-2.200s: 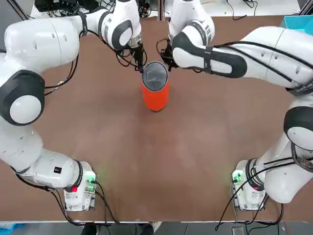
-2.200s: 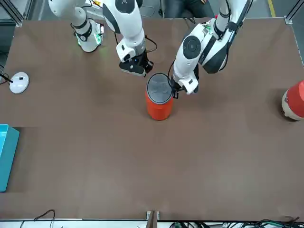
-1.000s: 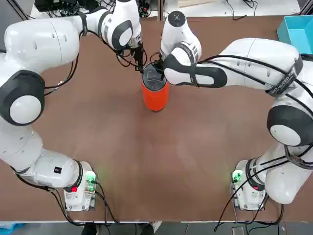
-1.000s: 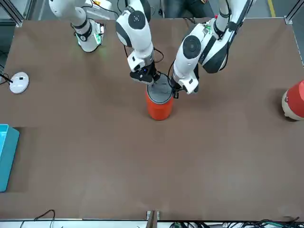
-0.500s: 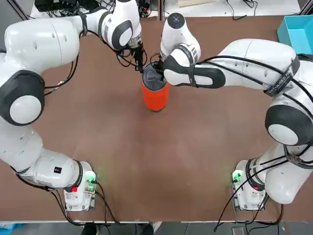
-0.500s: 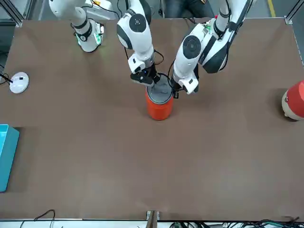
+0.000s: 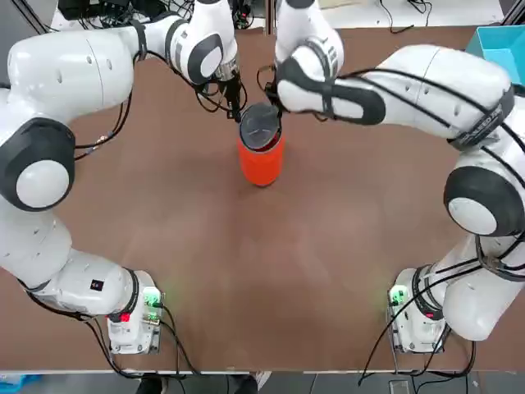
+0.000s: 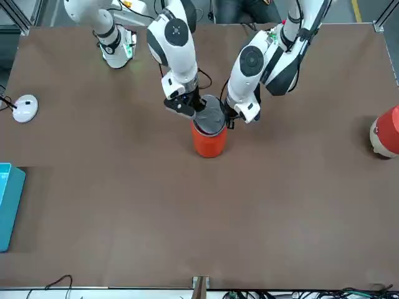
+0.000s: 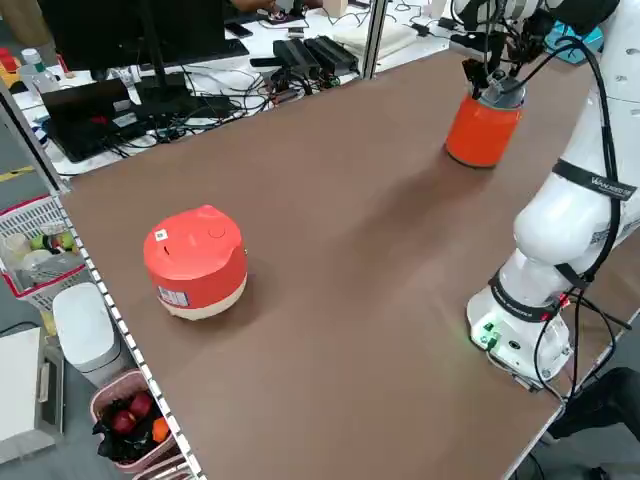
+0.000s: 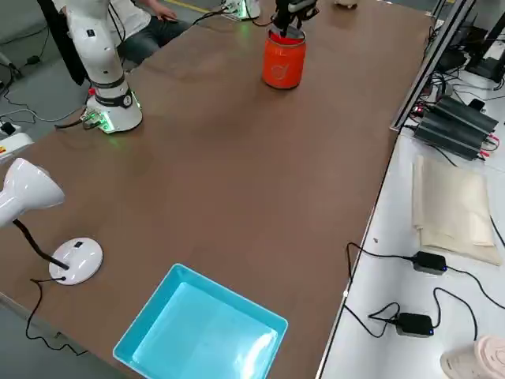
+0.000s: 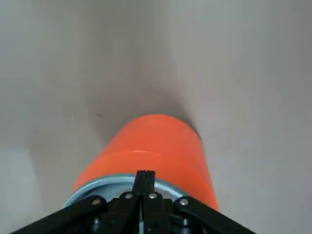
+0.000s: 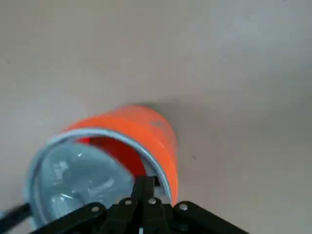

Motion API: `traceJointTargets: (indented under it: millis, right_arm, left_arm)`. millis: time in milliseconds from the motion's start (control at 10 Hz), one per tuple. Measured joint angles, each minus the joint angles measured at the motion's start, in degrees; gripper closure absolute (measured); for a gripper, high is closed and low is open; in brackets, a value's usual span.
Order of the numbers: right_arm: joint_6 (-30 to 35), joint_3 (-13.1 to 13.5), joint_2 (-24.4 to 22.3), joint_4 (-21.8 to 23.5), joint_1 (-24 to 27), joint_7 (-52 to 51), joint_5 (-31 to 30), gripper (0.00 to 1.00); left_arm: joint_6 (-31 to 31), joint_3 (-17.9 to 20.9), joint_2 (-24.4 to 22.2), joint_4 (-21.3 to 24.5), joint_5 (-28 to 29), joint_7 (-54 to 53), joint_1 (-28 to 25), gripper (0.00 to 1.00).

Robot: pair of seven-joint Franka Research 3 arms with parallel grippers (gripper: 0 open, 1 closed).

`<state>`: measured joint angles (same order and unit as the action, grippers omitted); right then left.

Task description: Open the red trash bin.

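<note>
The red trash bin stands upright in the far middle of the table, also seen in the front view. Its grey swing lid sits tilted in the silver rim. The right wrist view shows the red inside through the gap. My right gripper is shut, its tips pressing down on the lid's edge just inside the rim. My left gripper is shut too, its fingertips resting on the rim's opposite side.
A red cylinder with a beige end stands far off at the table's left edge. A blue tray lies at the far right corner, with a white lamp base near it. Both forearms crowd the space above the bin.
My right gripper swung in over the lid, pushed its edge down, then shifted slightly outward; the lid went from flat to tilted. The left gripper stayed at the rim.
</note>
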<state>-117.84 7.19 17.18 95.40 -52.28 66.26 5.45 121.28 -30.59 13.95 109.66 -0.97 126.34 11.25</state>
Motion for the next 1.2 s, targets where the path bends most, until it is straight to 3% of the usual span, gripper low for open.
traceJointTargets:
  millis: [300,600,1000,1200]
  right_arm:
    - [8.3,0.2,-1.6,-7.0,4.6,0.0,0.0,0.96]
    - [15.8,0.6,-2.5,-13.5,10.5,-3.4,-0.6,0.56]
    - [24.2,4.7,-4.5,-17.4,17.0,-22.3,-2.8,0.00]
    - [29.0,8.3,-8.3,-18.0,21.5,-34.8,-4.0,0.00]
  left_arm:
    - [0.0,0.0,0.0,0.0,0.2,0.0,0.0,0.99]
    - [-1.5,0.3,-0.3,-3.2,0.6,-0.6,-0.7,0.90]
    - [-15.3,0.8,-1.2,-15.4,1.0,-6.9,-6.9,0.32]
    - [-20.3,0.9,-2.0,-19.3,3.5,-18.7,-12.2,0.03]
